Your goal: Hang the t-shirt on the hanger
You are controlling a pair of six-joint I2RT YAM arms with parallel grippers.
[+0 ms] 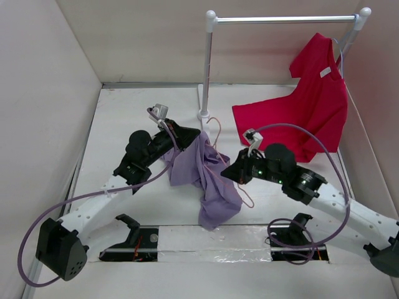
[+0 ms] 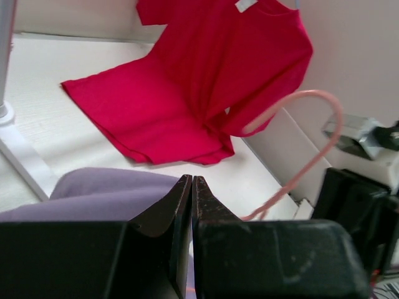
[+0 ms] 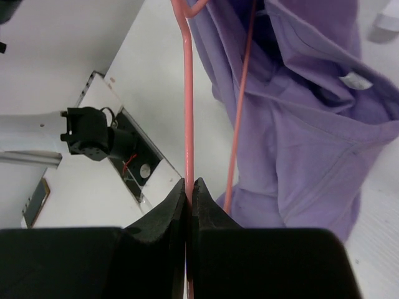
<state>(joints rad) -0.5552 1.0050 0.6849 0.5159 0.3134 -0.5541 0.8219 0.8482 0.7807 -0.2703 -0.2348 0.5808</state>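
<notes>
Top view: the t-shirt [image 1: 202, 177] hangs mid-table between left gripper [image 1: 192, 137] and right gripper [image 1: 229, 173]. Far right, a red t-shirt [image 1: 312, 106] drapes off the white rail stand [image 1: 209, 62].

Left wrist: jaws pinch lavender cloth.

Right wrist: jaws clamp the hanger [image 3: 188, 112] wire, just left of the cloth.

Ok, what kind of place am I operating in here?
Probably a lab test cell, not a home: plain white panel walls box in the white table, and a small white rail stand holds a red t-shirt.
</notes>
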